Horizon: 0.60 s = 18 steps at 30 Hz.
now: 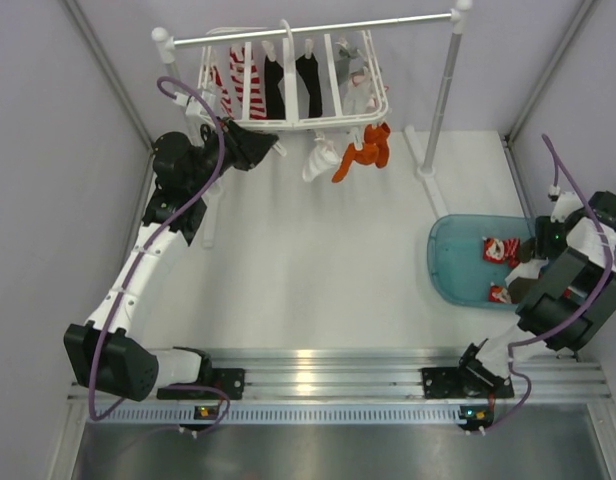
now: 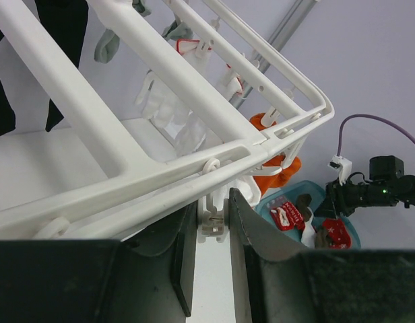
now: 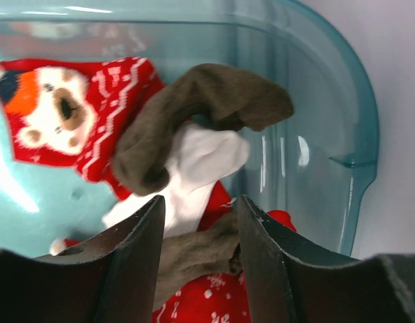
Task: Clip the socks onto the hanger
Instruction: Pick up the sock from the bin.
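White plastic rectangular hanger (image 1: pixel 289 80) hung from the silver rail (image 1: pixel 388 22) at the far side of the table (image 1: pixel 308 260), carrying red-and-white striped socks (image 1: pixel 250 85) and black socks (image 1: pixel 308 85), with a white sock (image 1: pixel 318 160) and an orange sock (image 1: pixel 366 152) dangling below its front edge; the left fingers (image 2: pixel 254 235) were closed narrowly on a small white clip (image 2: pixel 213 223) under the frame's near corner, crossbars close overhead; the right fingers (image 3: pixel 137 242), half closed inside the translucent teal plastic tub (image 1: pixel 450 262), were closing over a brown sock (image 3: pixel 194 250); a red bear-patterned sock (image 3: pixel 52 114) lay beside it, the tub wall near.
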Available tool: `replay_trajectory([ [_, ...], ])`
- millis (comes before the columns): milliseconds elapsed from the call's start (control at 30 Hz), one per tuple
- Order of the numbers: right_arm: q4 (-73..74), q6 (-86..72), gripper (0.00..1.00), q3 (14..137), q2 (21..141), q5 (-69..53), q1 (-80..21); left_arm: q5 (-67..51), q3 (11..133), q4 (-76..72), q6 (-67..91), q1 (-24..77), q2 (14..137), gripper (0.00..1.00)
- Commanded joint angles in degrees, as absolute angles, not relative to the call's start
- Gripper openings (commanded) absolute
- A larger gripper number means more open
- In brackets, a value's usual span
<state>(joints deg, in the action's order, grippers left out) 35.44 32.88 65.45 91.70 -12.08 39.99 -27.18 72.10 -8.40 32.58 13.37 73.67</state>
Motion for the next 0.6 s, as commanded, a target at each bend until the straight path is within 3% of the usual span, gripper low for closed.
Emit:
replay_trajectory([
  [0,30.41,29.97,0.46,65.04,92.81,-9.93,41.13,-28.74,73.83,-9.23,31.46,13.45,73.74,0.0],
  [433,27.86,22.77,0.45,63.72,99.49,-12.12,41.22,-28.3,73.92,-9.49,31.64,13.53,74.18,0.0],
  [533,28.39,23.02,0.3,63.72,99.84,-12.65,41.22,-28.13,73.92,-9.49,31.38,13.45,74.18,0.0],
  [567,29.0,23.38,0.15,63.89,99.58,-13.09,41.22,-28.13,74.0,-9.49,31.38,13.45,74.27,0.0],
])
